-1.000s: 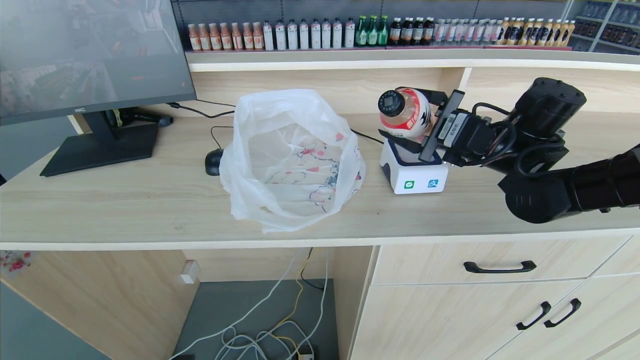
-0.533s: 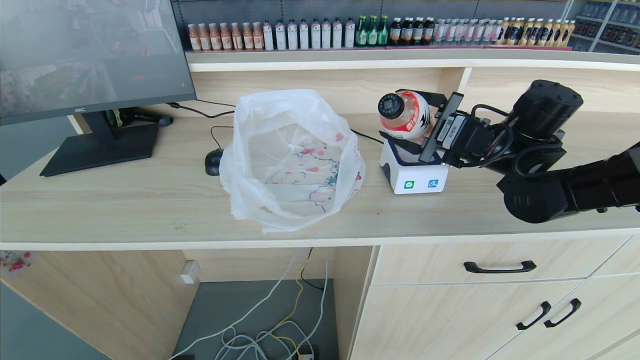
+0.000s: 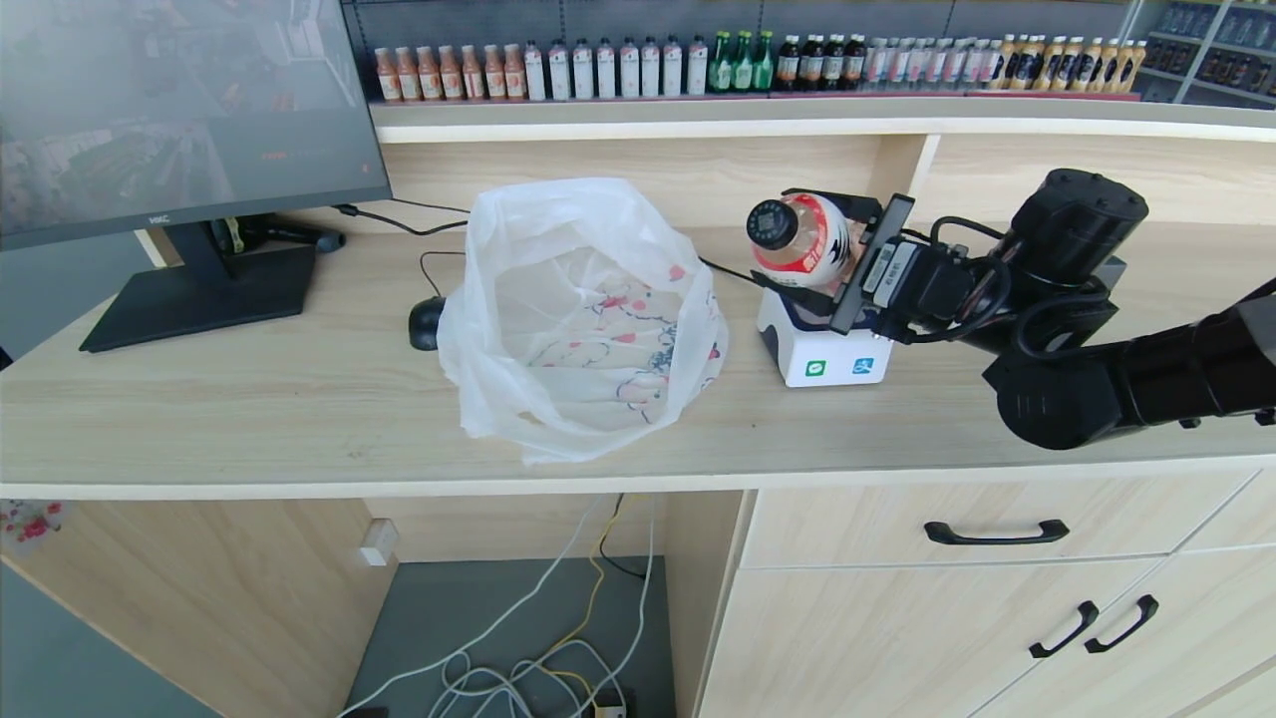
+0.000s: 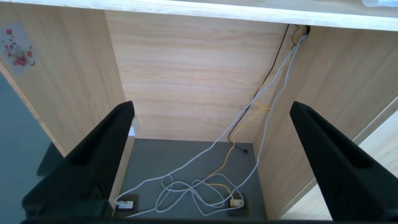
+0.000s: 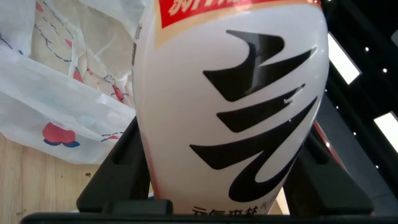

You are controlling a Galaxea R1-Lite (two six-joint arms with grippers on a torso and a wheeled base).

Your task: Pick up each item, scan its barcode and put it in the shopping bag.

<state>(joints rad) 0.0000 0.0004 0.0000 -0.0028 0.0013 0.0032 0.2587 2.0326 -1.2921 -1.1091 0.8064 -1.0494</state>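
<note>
While the right end effector (image 3: 803, 245) is closed around a bottle (image 3: 809, 227), it holds the bottle on its side, with the dark cap turned toward the side of the shopping bag (image 3: 583, 309). The bottle hangs just above the white scanner box (image 3: 827, 361); I cannot tell if the two touch. The shopping bag stands open on the tabletop (image 3: 249, 399), just beside the scanner box, at its left. A black mouse (image 3: 426, 321) lies at the bag's other side, and a monitor (image 3: 169, 100) stands farther left. The left end effector (image 4: 211, 109) is in front of the desk, its fingers wide apart and holding nothing, facing cables (image 4: 205, 186) on the floor
</note>
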